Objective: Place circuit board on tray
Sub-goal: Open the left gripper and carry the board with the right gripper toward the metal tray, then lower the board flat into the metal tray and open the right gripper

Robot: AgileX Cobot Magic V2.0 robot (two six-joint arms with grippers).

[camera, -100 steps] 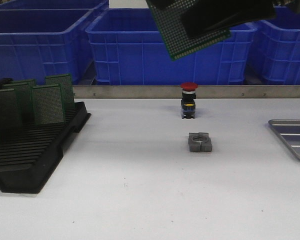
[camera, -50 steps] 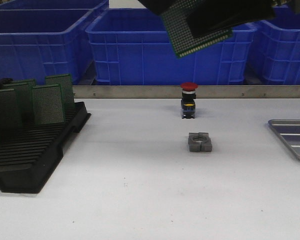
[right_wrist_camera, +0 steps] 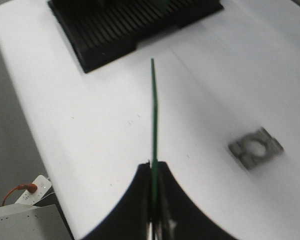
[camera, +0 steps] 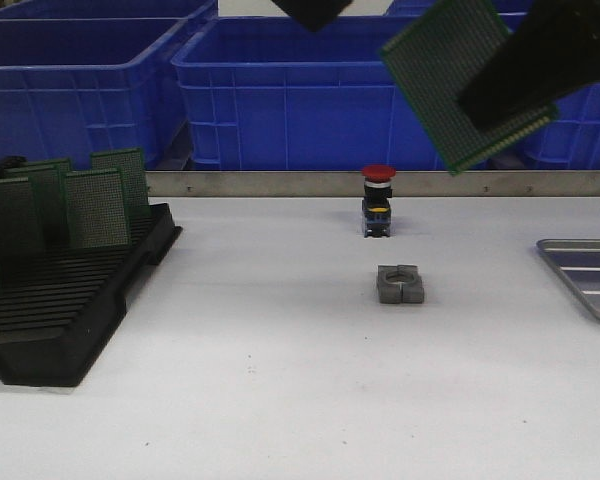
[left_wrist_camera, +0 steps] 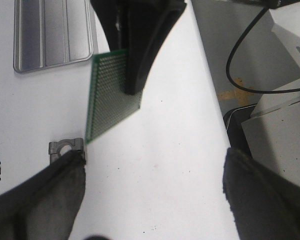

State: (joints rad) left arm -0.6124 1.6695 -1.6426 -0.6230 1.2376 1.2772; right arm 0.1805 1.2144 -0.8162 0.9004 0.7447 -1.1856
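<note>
High above the white table [camera: 280, 380], toward its right side in the front view, the right end effector [right_wrist_camera: 154, 172] pinches a green perforated circuit board [camera: 460, 85] between its two dark fingers [right_wrist_camera: 130, 200], which close on the board's upper edge so that the right wrist view shows the board edge-on as a thin green line. From the front the board hangs tilted, one corner pointing down, in front of the blue crates [camera: 280, 90] that line the far side of the table. The left wrist view shows the same board [left_wrist_camera: 112, 95] held by the black right arm above the table, with the silver-grey ribbed tray [left_wrist_camera: 52, 35] lying flat beyond it; in the front view only a corner of that tray [camera: 585, 275] shows at the right edge, well apart from the board and with nothing resting on the visible part. The left end effector [left_wrist_camera: 152, 192] has its two dark fingers [left_wrist_camera: 45, 200] spread wide with nothing between them. Near the table's middle sits a small grey metal block [camera: 399, 284] with a round hole, and behind it a red-capped push button [camera: 378, 200]. At the left stands a black slotted rack [camera: 60, 300] with several more green boards [camera: 95, 205] upright in its slots.
</note>
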